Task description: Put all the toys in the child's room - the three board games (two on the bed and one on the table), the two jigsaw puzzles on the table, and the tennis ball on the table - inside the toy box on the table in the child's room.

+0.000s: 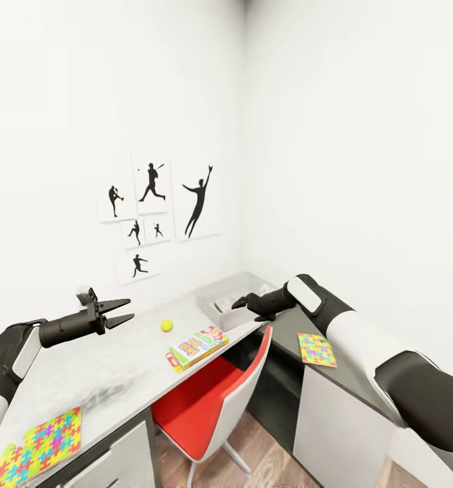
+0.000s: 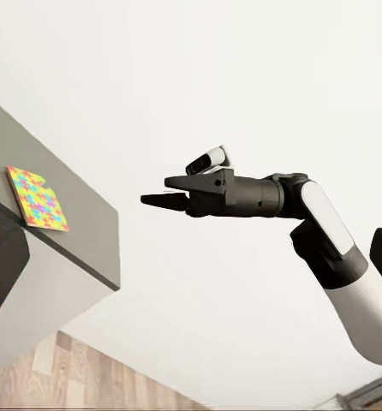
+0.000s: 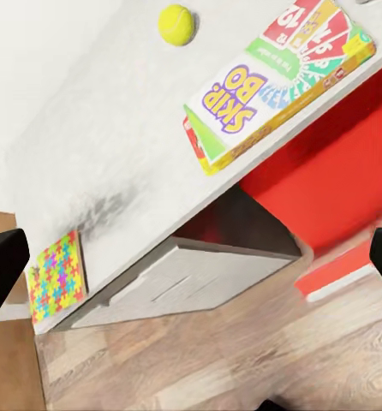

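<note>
A puzzle (image 1: 42, 444) lies at the table's (image 1: 97, 379) near corner, beyond it the Skip-Bo box (image 1: 198, 347) and ball (image 1: 166, 325), the left claw (image 1: 123, 311) hovering widely parted, the right claw (image 1: 240, 302), spread wide, over the far toy box (image 1: 212, 293).

Red chair (image 1: 206, 407) with a white shell back stands on splayed pale legs, its seat pushed partly under the long desk's edge. Lower dark grey desk (image 1: 351, 379) with a white front panel stands at a right angle in the corner, just beside the chair. Six black sports silhouette pictures (image 1: 160, 213) hang on the left white wall, the largest at the right of the group. Wood-plank floor (image 1: 267, 454) shows beneath the chair.
</note>
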Robot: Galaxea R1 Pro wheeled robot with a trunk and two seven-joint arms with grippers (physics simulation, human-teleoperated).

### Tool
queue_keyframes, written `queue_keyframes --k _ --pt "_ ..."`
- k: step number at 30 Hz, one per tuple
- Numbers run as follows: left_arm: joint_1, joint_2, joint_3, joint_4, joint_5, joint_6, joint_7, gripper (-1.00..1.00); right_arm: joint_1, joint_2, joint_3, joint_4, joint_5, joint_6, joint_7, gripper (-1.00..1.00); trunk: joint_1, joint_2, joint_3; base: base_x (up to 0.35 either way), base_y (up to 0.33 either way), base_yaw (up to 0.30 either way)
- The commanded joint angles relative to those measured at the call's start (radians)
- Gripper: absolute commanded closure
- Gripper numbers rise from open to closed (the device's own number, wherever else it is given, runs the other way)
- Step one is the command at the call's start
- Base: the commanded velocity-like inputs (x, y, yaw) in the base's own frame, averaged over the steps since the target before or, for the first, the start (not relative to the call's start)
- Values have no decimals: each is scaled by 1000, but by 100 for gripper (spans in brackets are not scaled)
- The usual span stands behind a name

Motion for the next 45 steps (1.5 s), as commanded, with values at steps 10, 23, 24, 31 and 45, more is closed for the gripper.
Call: queue_keyframes --k 10,23,24,31,45 --pt "0 0 0 0 2 8 -1 -100 -1 -5 5 4 3 1 6 -100 0 -1 11 -265 190 -220" --pt "0 0 0 0 2 8 -1 -100 2 -19 6 6 2 2 7 -100 0 -1 27 -182 165 -221" --pt "0 0 0 0 2 8 -1 -100 2 -19 6 6 2 2 7 -100 0 -1 28 37 49 -221" --pt "0 0 0 0 2 8 -1 -100 2 -20 5 7 2 2 6 -100 0 -1 36 81 85 -223" --pt "0 0 0 0 2 8 -1 -100 2 -20 6 6 3 1 2 -100 0 -1 40 13 13 -110"
